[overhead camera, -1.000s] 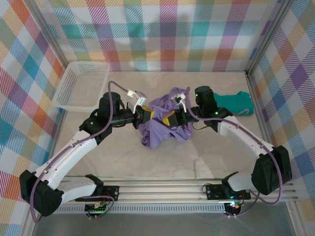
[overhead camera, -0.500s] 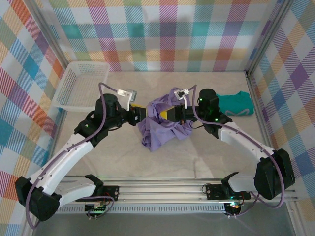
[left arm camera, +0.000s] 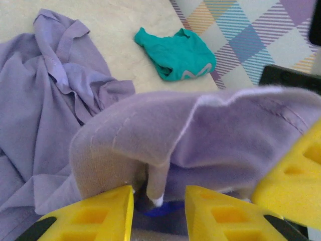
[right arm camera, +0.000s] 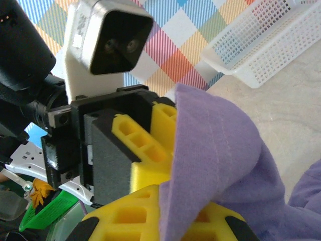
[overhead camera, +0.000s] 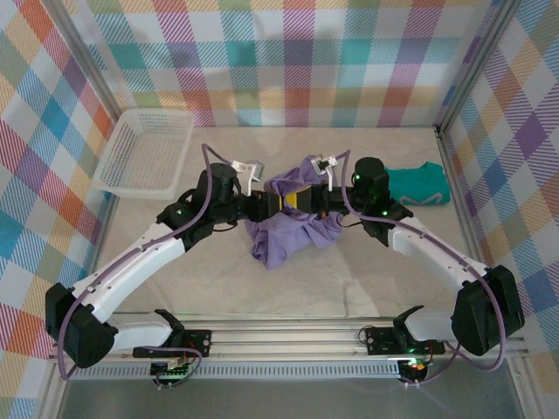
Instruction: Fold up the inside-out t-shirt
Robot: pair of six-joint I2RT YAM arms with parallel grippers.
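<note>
The lavender inside-out t-shirt (overhead camera: 284, 234) lies bunched at the table's middle, with one part lifted. My right gripper (overhead camera: 297, 201) is shut on that raised fold (right arm camera: 215, 145), which comes out from between its yellow fingers (right arm camera: 135, 216). Facing it, almost tip to tip, is my left gripper (overhead camera: 272, 203). In the left wrist view my left gripper (left arm camera: 159, 193) is open, and a flap of the shirt (left arm camera: 200, 125) hangs down into the gap between its jaws, apart from both pads. The rest of the shirt (left arm camera: 45, 100) sprawls on the table below.
A teal-green garment (overhead camera: 417, 183) (left arm camera: 175, 52) lies at the back right near the wall. A white mesh basket (overhead camera: 144, 153) (right arm camera: 266, 40) stands at the back left. Plaid walls close in the table on three sides.
My left gripper has opened and slid right until it meets the right gripper. The right gripper has kept its hold and lifted the fold slightly toward the back.
</note>
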